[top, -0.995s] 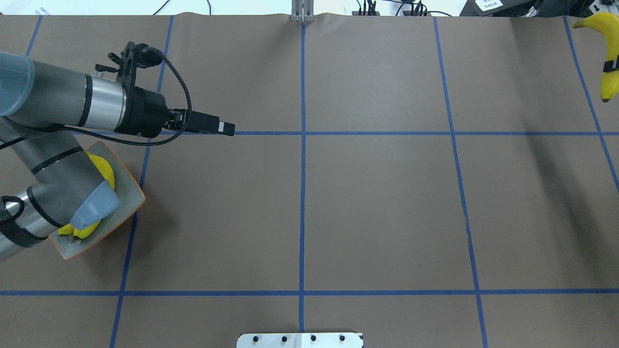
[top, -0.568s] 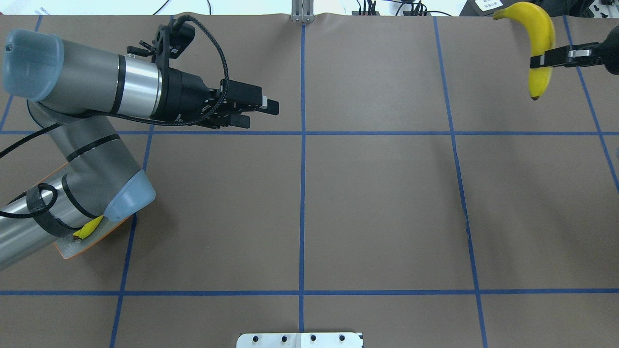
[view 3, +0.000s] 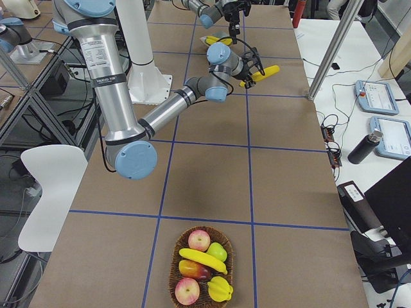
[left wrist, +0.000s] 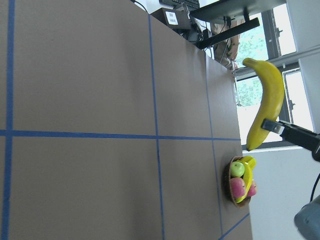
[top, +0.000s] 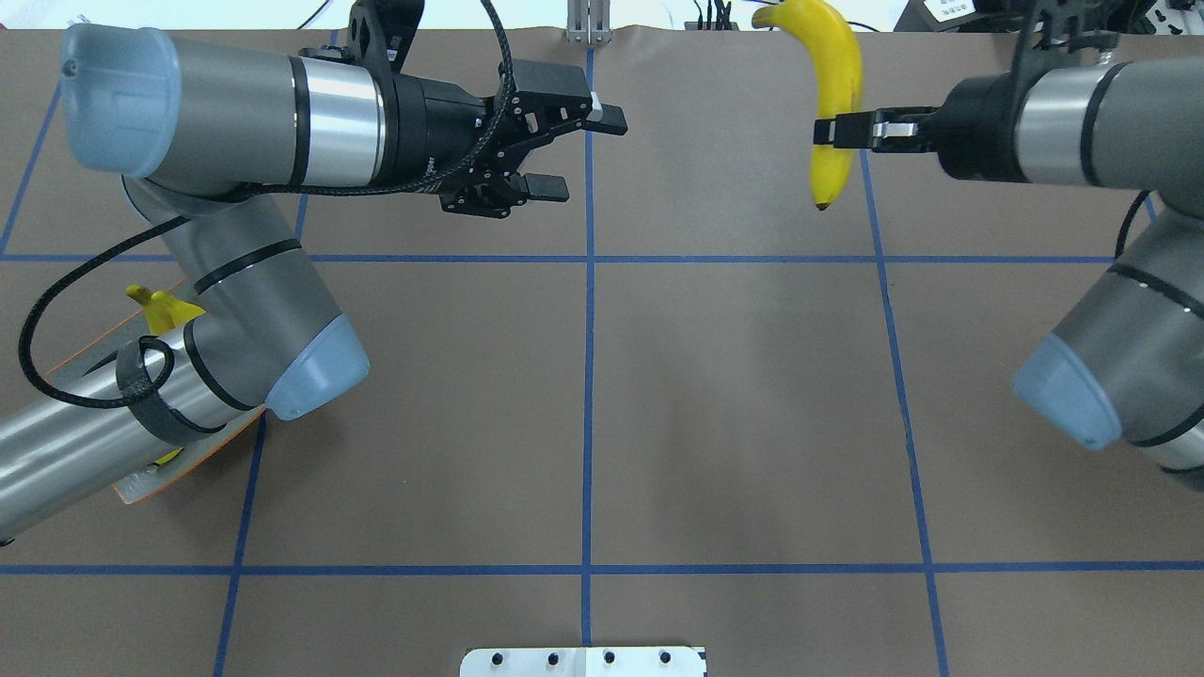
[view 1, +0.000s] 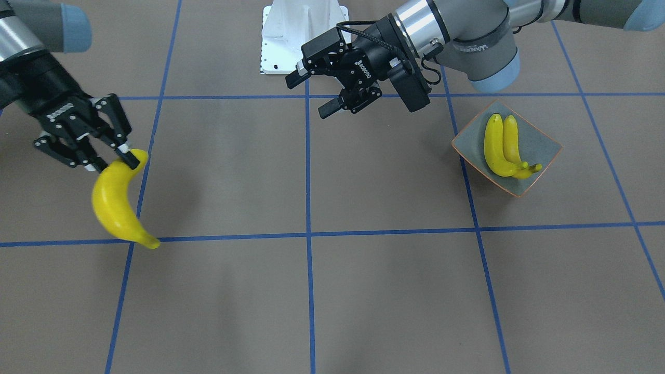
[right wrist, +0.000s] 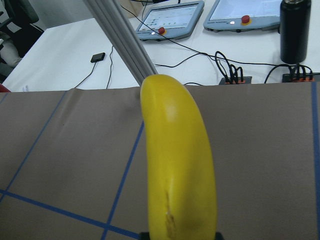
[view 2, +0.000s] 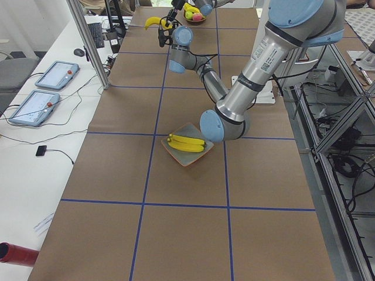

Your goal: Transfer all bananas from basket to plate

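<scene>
The left pincer (top: 581, 153) hangs spread and empty, facing the right pincer (top: 828, 132), which is clamped on a banana (top: 835, 85) held aloft. Well behind the right pincer, the basket (view 3: 171, 269) holds one banana (view 3: 203, 260) among other fruit. Well behind the left pincer, the plate (view 1: 543, 143) carries two bananas (view 1: 499, 148) side by side.

Brown paper-topped table (top: 734, 376) gridded with blue tape (top: 588, 423), white side bench (view 2: 23, 146) that carried two tablets (view 2: 57, 75) (each with a red button), aluminium post (view 2: 89, 47), black chair (view 3: 48, 186), bright window (left wrist: 247, 42) that showed greenery.
</scene>
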Robot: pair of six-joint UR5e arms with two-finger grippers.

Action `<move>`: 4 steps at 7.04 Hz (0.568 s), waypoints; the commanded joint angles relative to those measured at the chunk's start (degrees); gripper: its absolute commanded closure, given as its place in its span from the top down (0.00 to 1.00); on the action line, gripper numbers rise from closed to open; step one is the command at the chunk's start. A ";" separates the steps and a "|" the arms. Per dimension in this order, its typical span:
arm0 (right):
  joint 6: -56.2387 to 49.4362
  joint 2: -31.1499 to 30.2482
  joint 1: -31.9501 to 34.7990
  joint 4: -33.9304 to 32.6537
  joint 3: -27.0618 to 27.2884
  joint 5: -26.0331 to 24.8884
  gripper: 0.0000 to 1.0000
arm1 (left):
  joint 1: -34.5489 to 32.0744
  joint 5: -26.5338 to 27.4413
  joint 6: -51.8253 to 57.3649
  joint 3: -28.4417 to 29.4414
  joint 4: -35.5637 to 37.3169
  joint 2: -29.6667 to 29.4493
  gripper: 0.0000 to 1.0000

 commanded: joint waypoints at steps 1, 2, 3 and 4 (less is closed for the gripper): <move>2.96 2.95 -10.92 -0.52 2.24 -13.11 0.00 | 0.42 1.87 -2.16 0.37 -0.10 -0.50 1.00; 2.97 4.45 -15.50 -2.00 2.68 -19.35 0.00 | 0.42 1.95 -2.25 0.55 -0.10 -0.50 1.00; 2.97 6.64 -19.20 -4.54 3.12 -24.37 0.00 | 0.42 2.82 -4.69 0.55 -0.27 -0.33 1.00; 3.06 7.88 -22.37 -5.61 3.04 -28.60 0.00 | 0.51 6.14 -6.28 0.55 -0.45 -0.50 1.00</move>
